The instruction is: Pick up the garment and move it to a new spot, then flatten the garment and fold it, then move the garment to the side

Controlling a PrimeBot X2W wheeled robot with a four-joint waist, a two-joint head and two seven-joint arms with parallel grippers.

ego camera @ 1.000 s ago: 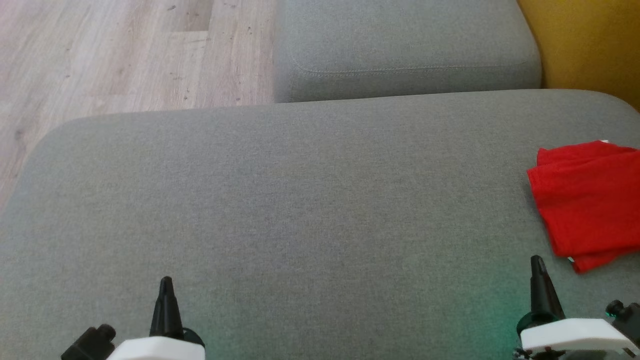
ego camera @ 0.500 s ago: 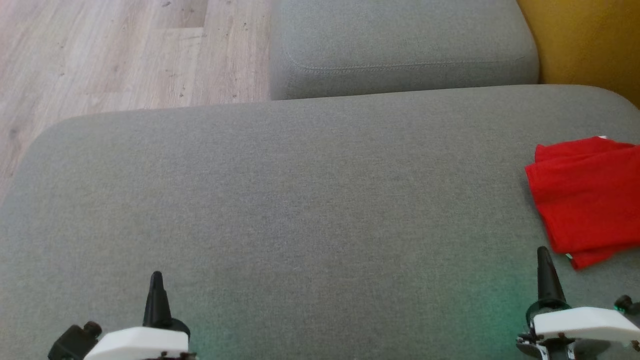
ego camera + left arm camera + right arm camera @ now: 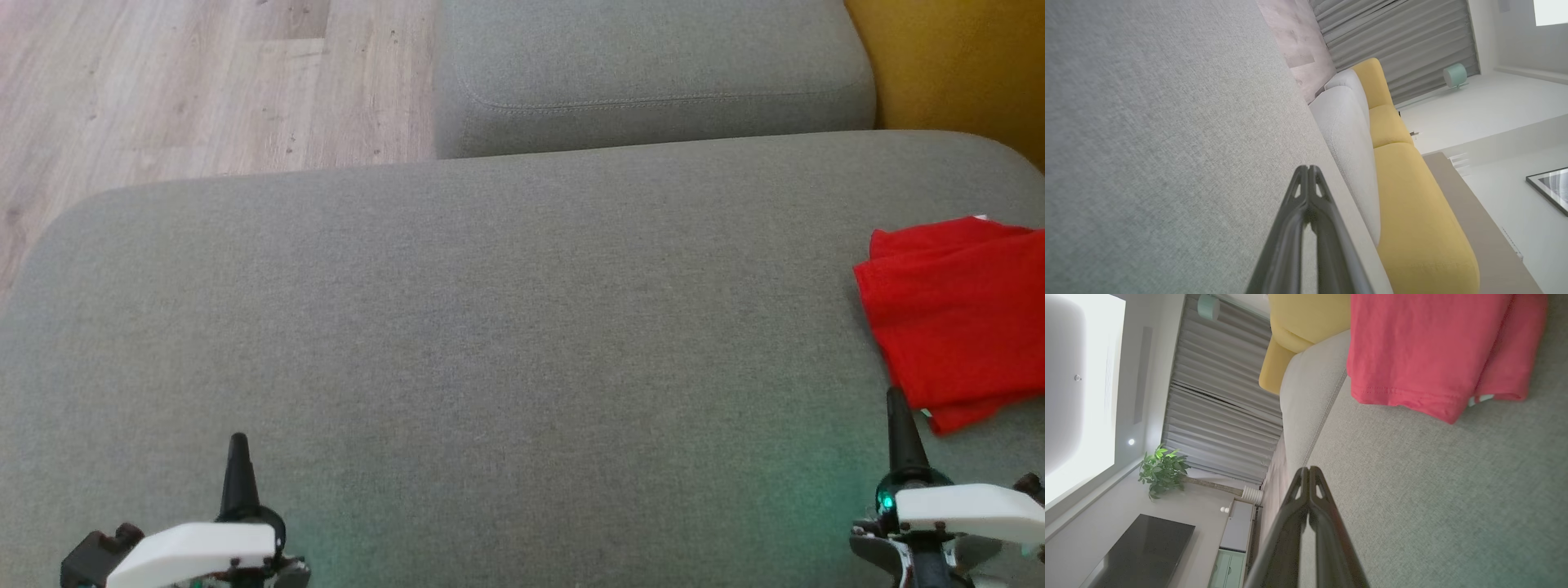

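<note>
A folded red garment (image 3: 959, 314) lies on the grey sofa seat (image 3: 506, 327) at the far right, partly cut off by the head view's edge. The right wrist view shows the garment (image 3: 1425, 347) with its hemmed edge toward the camera. My right gripper (image 3: 896, 402) hovers just short of the garment's near corner, shut and empty, its tips (image 3: 1309, 470) pressed together. My left gripper (image 3: 237, 445) is at the lower left over bare cushion, also shut with nothing in it, tips (image 3: 1308, 168) together.
A second grey cushion (image 3: 653, 73) stands behind the seat, with a yellow cushion (image 3: 963, 65) at the back right. Wooden floor (image 3: 180, 82) lies beyond the seat's left edge. The wrist views show curtains, a plant and a dark screen.
The head camera has shifted, so the whole scene slid up and slightly left in view. Both grippers sit higher and wider apart in the picture. The garment lies as before.
</note>
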